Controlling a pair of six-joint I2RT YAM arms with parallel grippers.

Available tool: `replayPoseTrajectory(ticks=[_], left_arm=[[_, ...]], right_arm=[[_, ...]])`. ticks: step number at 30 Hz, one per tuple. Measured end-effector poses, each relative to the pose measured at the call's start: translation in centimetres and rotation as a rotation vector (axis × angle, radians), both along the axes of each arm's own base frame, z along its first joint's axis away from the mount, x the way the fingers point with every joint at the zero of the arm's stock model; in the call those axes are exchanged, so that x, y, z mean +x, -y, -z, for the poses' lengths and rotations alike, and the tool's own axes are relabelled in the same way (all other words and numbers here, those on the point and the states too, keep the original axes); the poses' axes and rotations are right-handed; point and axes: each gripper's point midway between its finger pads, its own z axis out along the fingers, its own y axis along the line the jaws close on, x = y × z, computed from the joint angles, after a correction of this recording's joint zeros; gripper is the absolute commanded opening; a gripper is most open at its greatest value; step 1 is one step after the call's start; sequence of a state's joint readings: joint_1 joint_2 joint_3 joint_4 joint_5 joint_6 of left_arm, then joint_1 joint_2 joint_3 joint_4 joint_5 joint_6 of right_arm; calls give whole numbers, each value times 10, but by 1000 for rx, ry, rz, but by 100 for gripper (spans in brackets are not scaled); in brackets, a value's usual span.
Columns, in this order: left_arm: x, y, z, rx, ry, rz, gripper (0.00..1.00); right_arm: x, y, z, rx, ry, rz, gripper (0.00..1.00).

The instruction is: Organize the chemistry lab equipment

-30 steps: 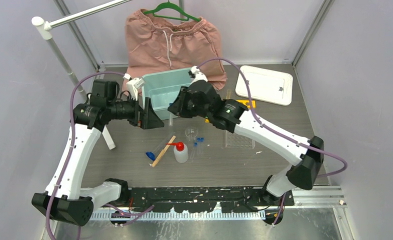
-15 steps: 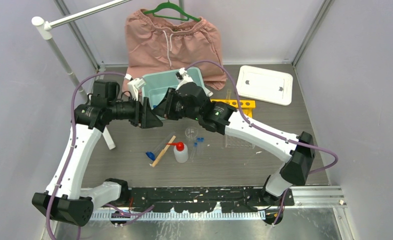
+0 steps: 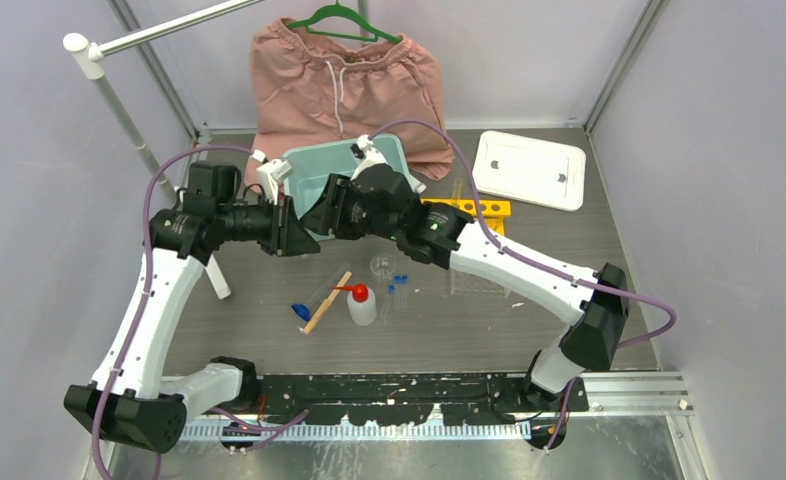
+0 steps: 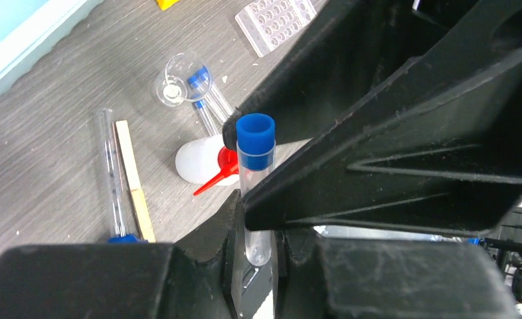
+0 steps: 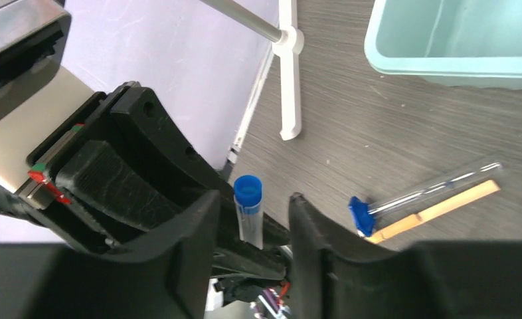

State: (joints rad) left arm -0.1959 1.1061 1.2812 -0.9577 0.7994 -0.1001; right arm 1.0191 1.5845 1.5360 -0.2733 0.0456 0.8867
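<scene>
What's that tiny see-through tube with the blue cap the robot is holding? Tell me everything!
The small clear tube with a blue cap looks like see-through plastic and seems empty. It has a rounded bottom, and the cap is on. It stands upright above the grey table, pinched low by the left gripper. The right gripper stands open around it, not squeezing it.

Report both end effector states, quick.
Left end effector: closed on the blue-capped tube.
Right end effector: open, fingers either side of that tube.
</scene>
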Motion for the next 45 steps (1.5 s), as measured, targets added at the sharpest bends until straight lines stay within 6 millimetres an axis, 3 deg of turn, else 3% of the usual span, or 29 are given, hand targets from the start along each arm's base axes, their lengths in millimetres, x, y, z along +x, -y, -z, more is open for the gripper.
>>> replayPoseTrajectory(ticks=[8,19,26,39,45], left_arm=[[-13,-5,5,57,83,96,4],[-34,-14,2,123,242,204,4],[-34,-15,4,142,256,221,4],[-33,-17,5,156,269,225,4],[-33,-17,5,155,268,226,5]], right_arm=[[-3,-1,-19,-26,-52,-126,59],[-25,3,-11,-87,-136,-322,54],[-33,-2,1,-113,-182,-386,45],[-39,-9,-1,-104,-204,-432,34],[-41,-10,-1,-110,-205,-438,22]])
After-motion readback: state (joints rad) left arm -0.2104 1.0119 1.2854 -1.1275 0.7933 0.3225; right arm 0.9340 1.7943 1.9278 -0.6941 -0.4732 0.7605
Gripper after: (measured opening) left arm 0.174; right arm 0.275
